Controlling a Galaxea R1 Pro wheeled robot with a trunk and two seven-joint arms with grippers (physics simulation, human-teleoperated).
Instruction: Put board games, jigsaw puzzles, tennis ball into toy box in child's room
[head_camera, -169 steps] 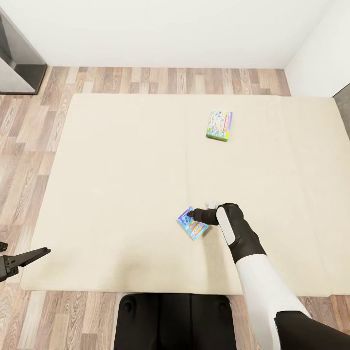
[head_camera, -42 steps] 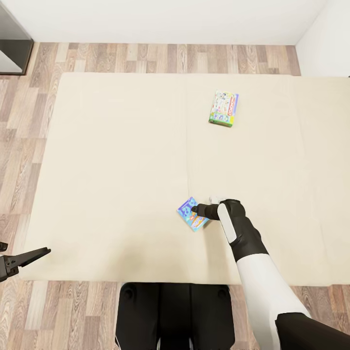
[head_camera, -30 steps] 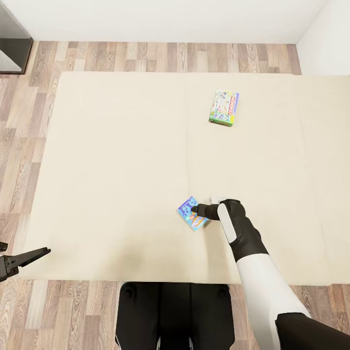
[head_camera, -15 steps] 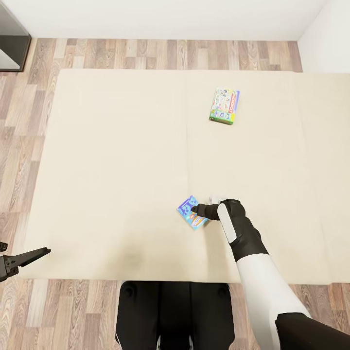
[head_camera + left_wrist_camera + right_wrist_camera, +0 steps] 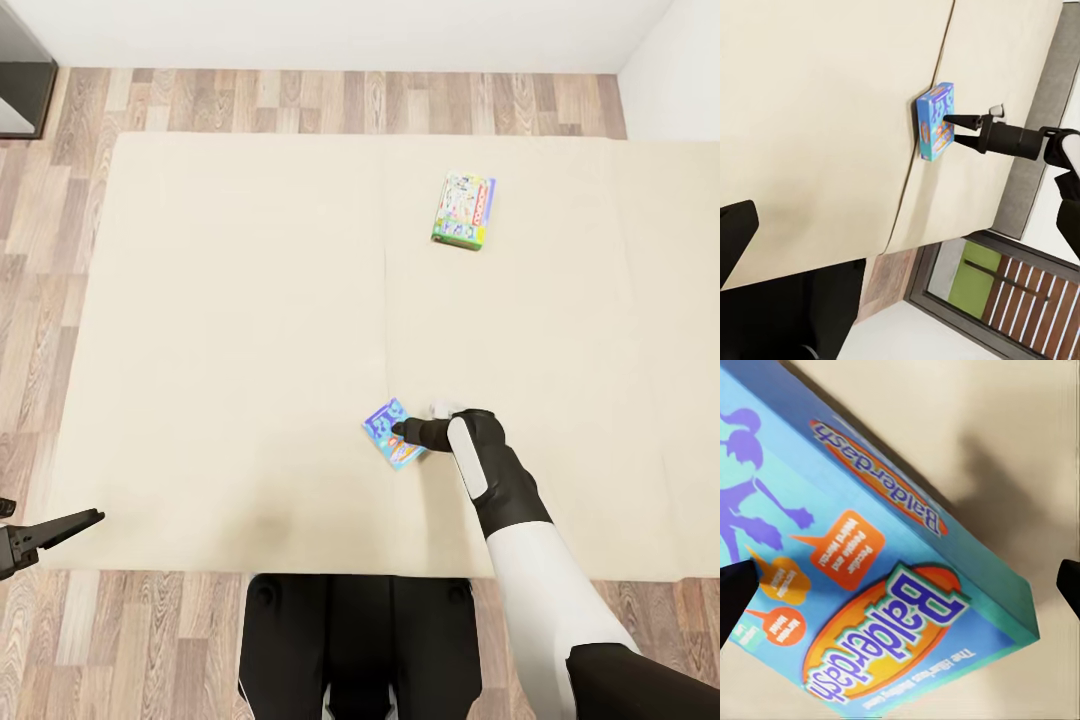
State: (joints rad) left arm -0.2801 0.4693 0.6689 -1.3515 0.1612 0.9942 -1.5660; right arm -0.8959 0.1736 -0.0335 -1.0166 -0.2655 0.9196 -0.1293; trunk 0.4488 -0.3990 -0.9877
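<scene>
My right fingers (image 5: pixel 402 432), at centre frame in the head view, reach over the blue-purple "Balderdash" board game (image 5: pixel 391 446). In the right wrist view the box cover (image 5: pixel 862 607) spans the frame with one dark fingertip at each side edge, so the fingers stand wide, straddling the box and not yet closed on it. In the left wrist view the same box (image 5: pixel 936 122) lies flat on the beige bed (image 5: pixel 817 112), with the pointed right fingers (image 5: pixel 964 124) at its edge.

My left fingers (image 5: pixel 55 528) hang at the lower left of the head view, reaching past the mattress edge over the beige bed; whether they are wide or narrow I cannot tell.

The second board game (image 5: pixel 463 211), green-edged and pale blue, lies flat at upper right of centre on the bed (image 5: pixel 220 330), well apart from the first.

Step in hand, as I judge it: grasping the first bed game. The next move calls for closing on the box edges, then lifting without letting it tilt.
</scene>
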